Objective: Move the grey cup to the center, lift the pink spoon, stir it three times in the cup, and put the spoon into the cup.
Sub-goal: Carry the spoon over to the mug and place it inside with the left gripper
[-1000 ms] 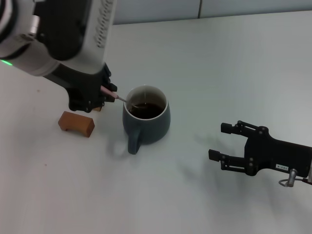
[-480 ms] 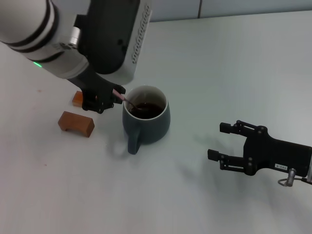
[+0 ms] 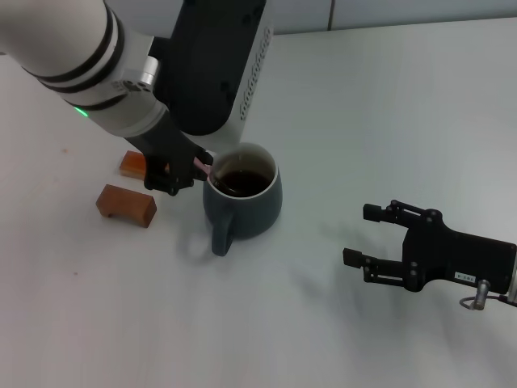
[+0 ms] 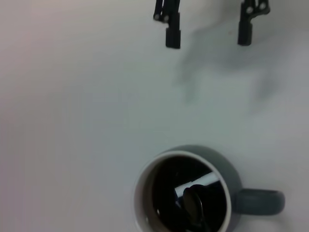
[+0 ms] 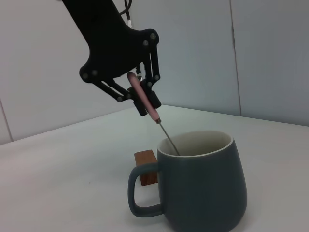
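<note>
The grey cup (image 3: 250,217) stands on the white table with dark liquid inside and its handle toward me. My left gripper (image 3: 190,170) hovers just left of the rim, shut on the pink spoon (image 3: 201,165). The spoon slants down over the rim into the liquid. In the right wrist view the left gripper (image 5: 145,100) pinches the pink spoon (image 5: 141,94) by its handle above the cup (image 5: 207,193). Seen from the left wrist, the spoon's bowl (image 4: 192,205) lies in the cup (image 4: 231,175). My right gripper (image 3: 359,234) rests open at the right, apart from the cup.
Two small brown wooden blocks (image 3: 126,205) (image 3: 133,164) lie left of the cup, under the left arm. One block (image 5: 146,173) shows behind the cup's handle in the right wrist view. The right gripper (image 4: 207,35) appears far off in the left wrist view.
My left arm has moved down, closer to the cup's rim, carrying the spoon along in the liquid. The farther wooden block has come into sight. The right arm stayed still.
</note>
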Controlling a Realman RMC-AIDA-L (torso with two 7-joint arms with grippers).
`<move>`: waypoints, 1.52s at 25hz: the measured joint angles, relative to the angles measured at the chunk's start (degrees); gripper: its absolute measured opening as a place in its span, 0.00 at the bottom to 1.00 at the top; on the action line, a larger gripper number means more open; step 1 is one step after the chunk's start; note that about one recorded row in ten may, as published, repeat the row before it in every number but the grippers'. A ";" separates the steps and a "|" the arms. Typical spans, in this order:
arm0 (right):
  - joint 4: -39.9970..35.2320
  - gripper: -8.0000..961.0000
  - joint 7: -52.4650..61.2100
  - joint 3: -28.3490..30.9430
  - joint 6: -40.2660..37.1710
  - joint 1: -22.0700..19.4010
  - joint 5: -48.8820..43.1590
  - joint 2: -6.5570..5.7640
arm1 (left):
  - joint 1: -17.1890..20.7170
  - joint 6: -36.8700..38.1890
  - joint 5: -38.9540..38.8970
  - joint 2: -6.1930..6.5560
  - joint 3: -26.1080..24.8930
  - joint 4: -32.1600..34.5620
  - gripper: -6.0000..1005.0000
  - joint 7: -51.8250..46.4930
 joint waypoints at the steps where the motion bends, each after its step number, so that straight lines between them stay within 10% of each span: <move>1: 0.00 0.86 0.00 0.00 0.00 0.00 0.00 0.00 | 0.00 0.00 -0.40 0.00 0.10 0.03 0.14 0.01; 38: -0.01 0.86 0.26 -0.38 -0.40 -0.14 -0.08 0.00 | -1.73 -2.12 -1.61 -0.09 2.20 -0.95 0.13 -4.13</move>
